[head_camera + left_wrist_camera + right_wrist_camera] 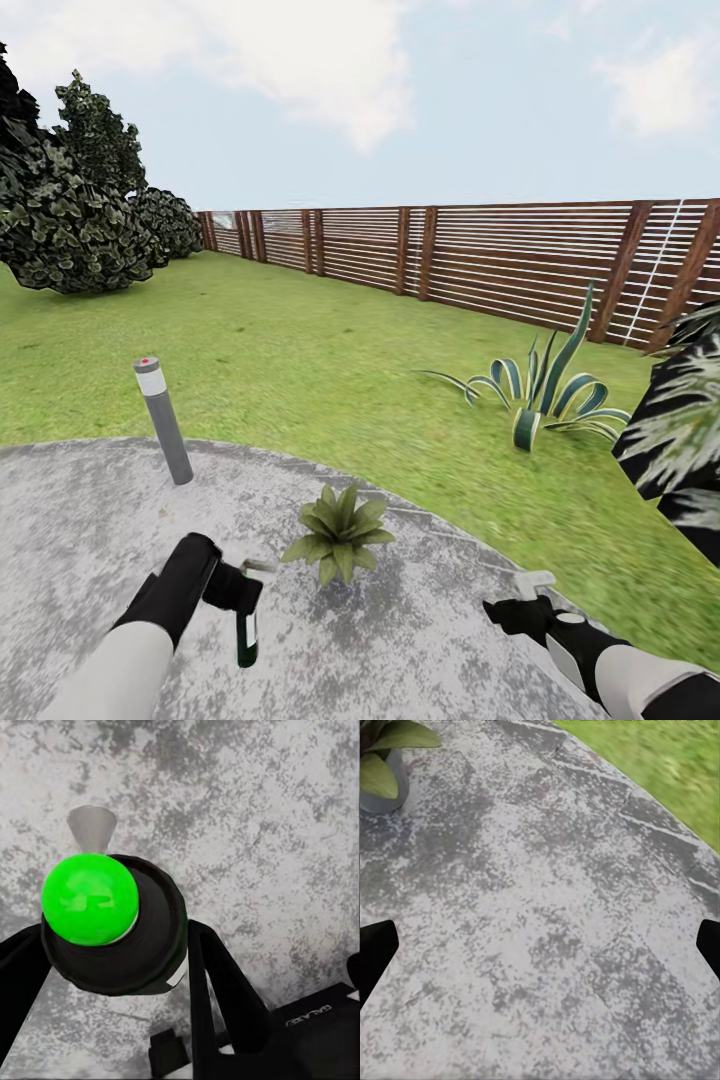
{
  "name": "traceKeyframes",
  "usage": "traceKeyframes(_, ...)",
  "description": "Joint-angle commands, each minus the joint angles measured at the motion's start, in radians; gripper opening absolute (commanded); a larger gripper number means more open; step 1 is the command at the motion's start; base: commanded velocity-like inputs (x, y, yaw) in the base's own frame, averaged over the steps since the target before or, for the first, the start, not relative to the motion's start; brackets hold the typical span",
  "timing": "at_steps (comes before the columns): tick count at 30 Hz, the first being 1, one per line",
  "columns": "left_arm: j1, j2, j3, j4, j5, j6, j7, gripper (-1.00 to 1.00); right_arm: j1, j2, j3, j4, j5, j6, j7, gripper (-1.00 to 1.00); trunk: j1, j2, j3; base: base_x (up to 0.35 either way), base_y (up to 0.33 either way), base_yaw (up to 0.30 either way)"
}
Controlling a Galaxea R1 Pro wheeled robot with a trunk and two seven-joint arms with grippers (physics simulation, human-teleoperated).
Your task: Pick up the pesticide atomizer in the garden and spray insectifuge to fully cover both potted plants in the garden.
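grey paving, atomizer in left gripper

grey stone paving (420,640) lay under both arms, bordered by green lawn (300,340) and a brown slatted fence (480,255). the left gripper (240,597) was clamped on the pesticide atomizer (246,630), a dark bottle hanging down from the fingers with its pale nozzle toward the plant. in the left wrist view the atomizer (112,926) showed a bright green cap and sat between the two black fingers (214,982). one potted plant (339,528), a low rosette of pointed leaves, stood on the paving just beside the atomizer, between the two arms. the right gripper (530,590) hovered over bare paving, jaws spread wide and holding nothing; the plant's pot (382,787) appeared at the edge of its wrist view. a grey bollard light (163,420) stood near the paving edge, and a striped agave (545,395) grew on the lawn.
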Motion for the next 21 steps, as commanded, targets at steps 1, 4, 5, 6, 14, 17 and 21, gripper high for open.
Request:
traceKeyframes(1, -0.001, -0.001, -0.013, -0.001, -0.016, 0.02, -0.012, -1.0, -0.001, 0.0, 0.008, 0.002, -0.011, -0.004, 0.004, 1.0, 0.0, -0.001, -0.001, 0.01, 0.0, 0.0)
traceKeyframes(4, -0.001, -0.001, -0.044, -0.001, -0.024, 0.082, -0.016, -1.0, -0.001, 0.001, 0.008, 0.002, -0.011, -0.004, 0.001, 1.0, 0.0, -0.001, -0.001, 0.003, 0.0, 0.0)
traceKeyframes(5, -0.001, -0.001, -0.047, -0.001, -0.025, 0.091, -0.017, -1.0, -0.001, 0.001, 0.008, 0.002, -0.011, -0.004, 0.001, 1.0, 0.0, -0.001, -0.001, 0.0, 0.0, 0.0)
traceKeyframes(6, -0.001, -0.001, -0.048, 0.0, -0.026, 0.095, -0.017, -1.0, -0.001, 0.001, 0.008, 0.002, -0.011, -0.004, 0.001, 1.0, 0.0, -0.001, -0.001, 0.0, 0.0, 0.0)
traceKeyframes(14, -0.001, -0.004, -0.099, 0.005, -0.025, 0.103, -0.028, -1.0, -0.001, 0.001, 0.008, 0.002, -0.011, -0.004, 0.003, 1.0, 0.0, -0.001, -0.01, 0.197, 0.0, 0.0)
traceKeyframes(17, -0.001, -0.004, -0.129, 0.005, -0.025, 0.103, -0.068, -1.0, -0.001, 0.001, 0.008, 0.002, -0.011, -0.004, 0.003, 1.0, 0.0, -0.001, -0.015, 0.331, 0.0, 0.0)
traceKeyframes(21, -0.001, -0.004, -0.145, 0.005, -0.025, 0.103, -0.095, -1.0, 0.0, 0.001, 0.008, 0.003, -0.011, -0.004, 0.003, 1.0, 0.0, -0.001, -0.021, 0.336, 0.0, 0.0)
